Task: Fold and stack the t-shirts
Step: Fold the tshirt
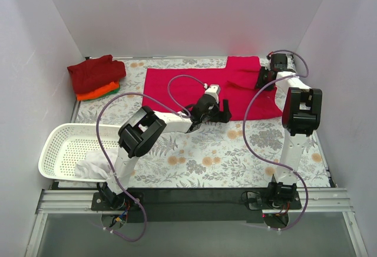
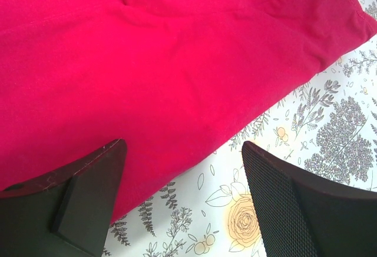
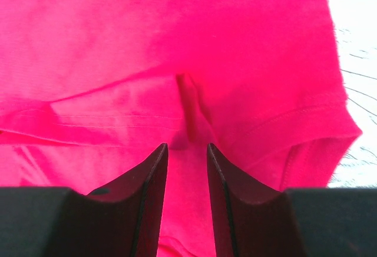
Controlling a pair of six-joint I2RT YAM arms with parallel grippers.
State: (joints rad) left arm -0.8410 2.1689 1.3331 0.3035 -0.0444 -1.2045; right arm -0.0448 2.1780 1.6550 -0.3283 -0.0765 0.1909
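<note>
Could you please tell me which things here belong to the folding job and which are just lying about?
Job: pink-red shirt, spread out; shirt stack, folded.
Lying about: basket; white cloth in it, which I can't identify.

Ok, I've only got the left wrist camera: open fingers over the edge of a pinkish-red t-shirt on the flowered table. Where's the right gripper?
Observer: The right gripper is over the same pinkish-red t-shirt, at its far right end beside a sleeve. Its fingers are narrowly apart, with a raised ridge of cloth just ahead of them.
Operator: Are any shirts put aside already?
Observer: Yes, there's a pile in the far left corner: a dark red t-shirt on top, with an orange t-shirt and a green t-shirt showing beneath it.
</note>
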